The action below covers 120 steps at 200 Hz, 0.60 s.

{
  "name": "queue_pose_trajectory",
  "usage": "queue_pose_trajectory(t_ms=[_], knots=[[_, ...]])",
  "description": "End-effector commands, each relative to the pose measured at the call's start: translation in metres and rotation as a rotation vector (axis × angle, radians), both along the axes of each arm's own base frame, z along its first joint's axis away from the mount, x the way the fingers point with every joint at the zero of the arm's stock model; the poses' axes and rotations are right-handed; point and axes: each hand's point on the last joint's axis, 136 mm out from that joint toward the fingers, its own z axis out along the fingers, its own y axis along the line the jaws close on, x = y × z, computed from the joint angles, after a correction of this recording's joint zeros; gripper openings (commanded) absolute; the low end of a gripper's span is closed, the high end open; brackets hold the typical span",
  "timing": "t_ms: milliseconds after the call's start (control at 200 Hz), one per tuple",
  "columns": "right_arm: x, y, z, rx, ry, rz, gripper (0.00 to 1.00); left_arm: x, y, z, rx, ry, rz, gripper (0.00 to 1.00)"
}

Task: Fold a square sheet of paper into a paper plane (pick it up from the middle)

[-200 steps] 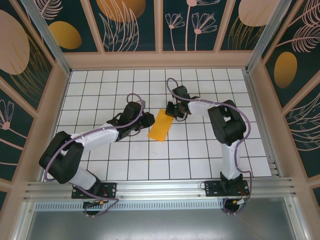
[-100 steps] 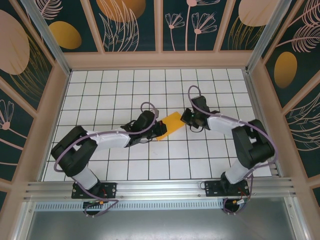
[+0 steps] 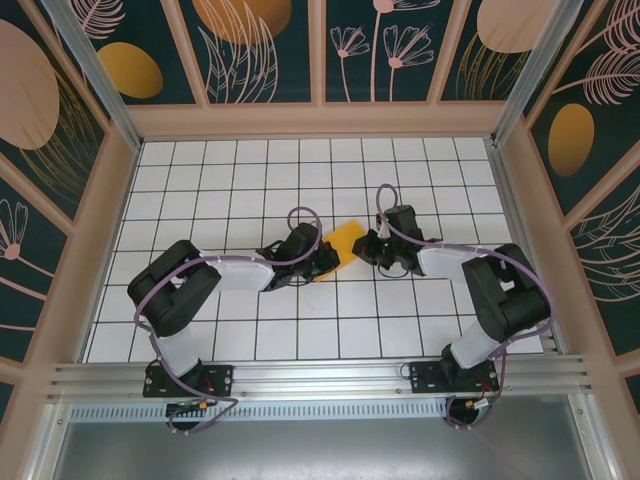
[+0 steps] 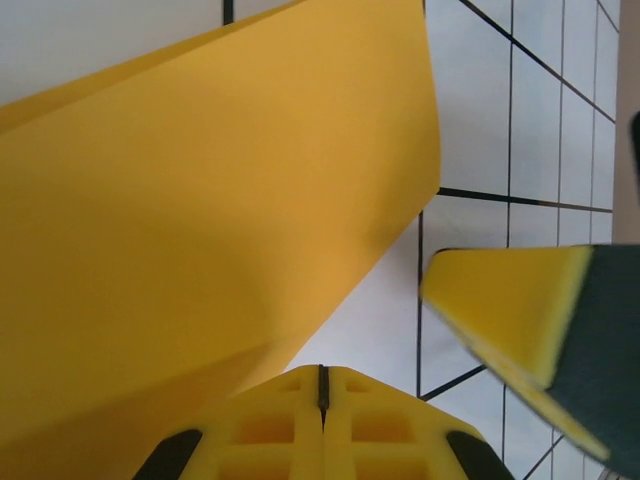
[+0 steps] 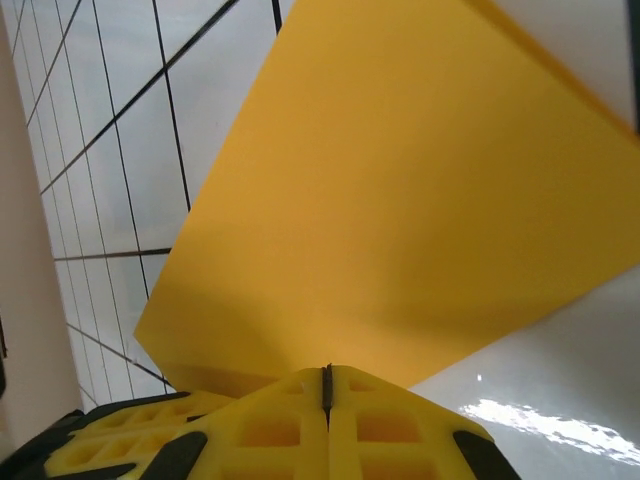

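Left gripper on folded orange-yellow paper

Top camera: high, behind the arm bases, facing down over the whole floor. Wrist cameras: each sits just behind the left gripper or right gripper, facing forward, very close. All views share the paper ahead of both grippers.

white tiled floor | dark leaf-patterned panels with orange ovals on walls | metal rail at near edge
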Motion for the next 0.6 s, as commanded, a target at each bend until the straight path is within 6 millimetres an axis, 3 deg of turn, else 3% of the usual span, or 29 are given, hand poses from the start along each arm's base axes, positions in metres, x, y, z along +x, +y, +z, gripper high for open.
queue_pose_trajectory(t_ms=[0, 295, 596], knots=[[-0.005, 0.011, -0.003, 0.046, 0.016, 0.029, 0.00, 0.001, -0.014, 0.004, -0.029, 0.021, -0.022, 0.00], [-0.008, 0.014, -0.020, 0.049, 0.073, 0.019, 0.00, -0.008, -0.014, -0.013, 0.008, 0.094, -0.038, 0.00], [-0.013, 0.013, -0.031, 0.025, 0.099, 0.035, 0.00, -0.001, -0.009, -0.020, 0.081, 0.071, -0.026, 0.00]])
